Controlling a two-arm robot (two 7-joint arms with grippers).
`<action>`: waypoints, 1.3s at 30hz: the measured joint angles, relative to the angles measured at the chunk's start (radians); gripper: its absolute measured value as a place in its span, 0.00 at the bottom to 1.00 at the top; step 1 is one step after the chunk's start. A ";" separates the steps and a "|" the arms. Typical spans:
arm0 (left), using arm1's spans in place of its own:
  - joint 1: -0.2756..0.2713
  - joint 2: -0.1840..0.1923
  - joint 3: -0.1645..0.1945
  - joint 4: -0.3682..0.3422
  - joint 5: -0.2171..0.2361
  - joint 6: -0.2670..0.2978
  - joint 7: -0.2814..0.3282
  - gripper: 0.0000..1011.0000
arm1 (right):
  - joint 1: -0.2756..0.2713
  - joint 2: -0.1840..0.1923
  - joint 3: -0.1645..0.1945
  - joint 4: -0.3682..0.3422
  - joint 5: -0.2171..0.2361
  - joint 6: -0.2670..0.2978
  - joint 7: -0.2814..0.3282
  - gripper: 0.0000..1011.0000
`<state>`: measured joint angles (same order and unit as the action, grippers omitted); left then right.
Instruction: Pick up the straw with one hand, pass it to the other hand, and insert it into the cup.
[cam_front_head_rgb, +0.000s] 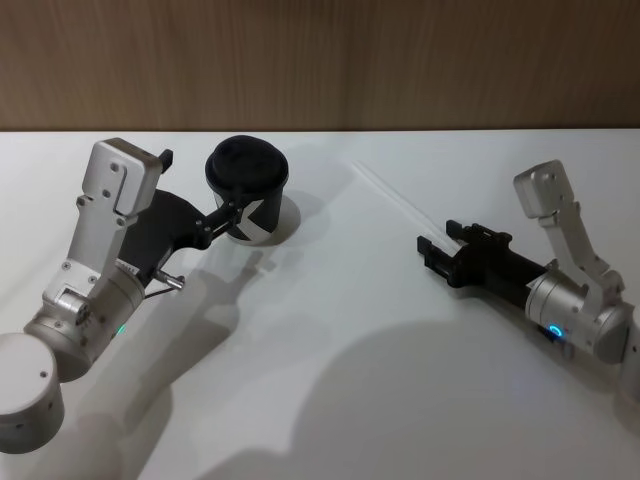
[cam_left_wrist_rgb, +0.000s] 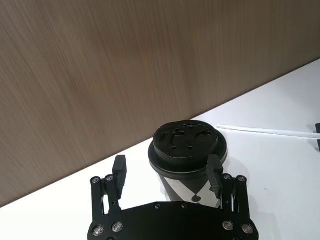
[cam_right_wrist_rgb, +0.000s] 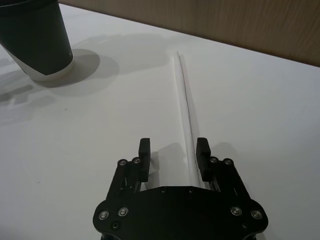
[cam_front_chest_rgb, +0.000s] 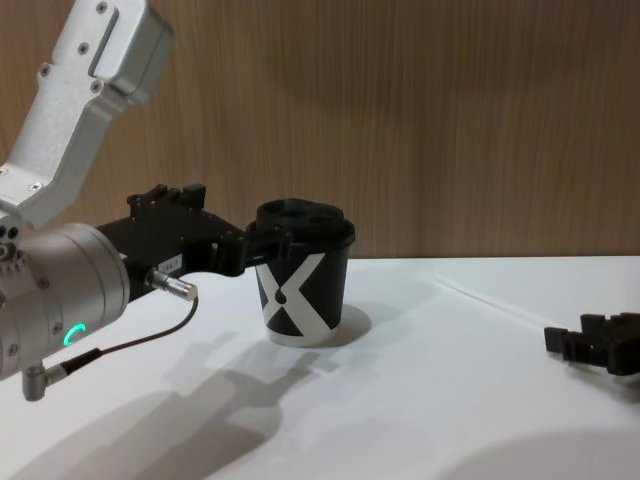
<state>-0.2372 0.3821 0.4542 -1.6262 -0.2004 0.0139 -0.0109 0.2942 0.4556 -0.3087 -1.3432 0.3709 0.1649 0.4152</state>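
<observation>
**Entry: straw pickup, right gripper lining up its grasp**

Head view. The straw (cam_front_head_rgb: 400, 203) is lying flat on the white desk (cam_front_head_rgb: 330, 400), running diagonally, well apart from the cup (cam_front_head_rgb: 248, 180). The right gripper (cam_front_head_rgb: 432, 250) is sitting low at the straw's near end. The left gripper (cam_front_head_rgb: 232, 215) is reaching in at the cup's side.

Left wrist view. The left gripper (cam_left_wrist_rgb: 167, 175) is keeping its fingers (cam_left_wrist_rgb: 119, 170) spread wide, one on each side of the cup's lid, apparently clamping nothing.

Right wrist view. The right gripper (cam_right_wrist_rgb: 173, 160) is closing its half-open fingers (cam_right_wrist_rgb: 202, 156) and straddling the straw (cam_right_wrist_rgb: 184, 100), which is running nearer one finger than the other.

Chest view. The cup (cam_front_chest_rgb: 300, 290) is standing upright, its X mark facing forward. The right gripper (cam_front_chest_rgb: 590, 345) is sitting low over the desk.

Handling note. The step in hand is judged to be the pickup. It is calling for three things:
- centring the straw between the fingers;
- lowering until the tips are nearly meeting the desk;
- closing gently, so the thin straw is neither rolling away nor getting crushed.
</observation>
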 joint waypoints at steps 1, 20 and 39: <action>0.000 0.000 0.000 0.000 0.000 0.000 0.000 0.99 | -0.001 0.000 0.000 0.000 0.000 0.001 -0.001 0.56; 0.000 0.000 0.000 0.000 0.000 0.000 0.000 0.99 | -0.028 0.007 0.009 -0.017 0.010 0.005 -0.011 0.03; 0.000 0.000 0.000 0.000 0.000 0.000 0.000 0.99 | -0.056 0.009 0.036 -0.074 0.005 -0.072 -0.008 0.01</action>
<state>-0.2371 0.3821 0.4542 -1.6262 -0.2004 0.0139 -0.0109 0.2382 0.4642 -0.2724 -1.4169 0.3754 0.0926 0.4070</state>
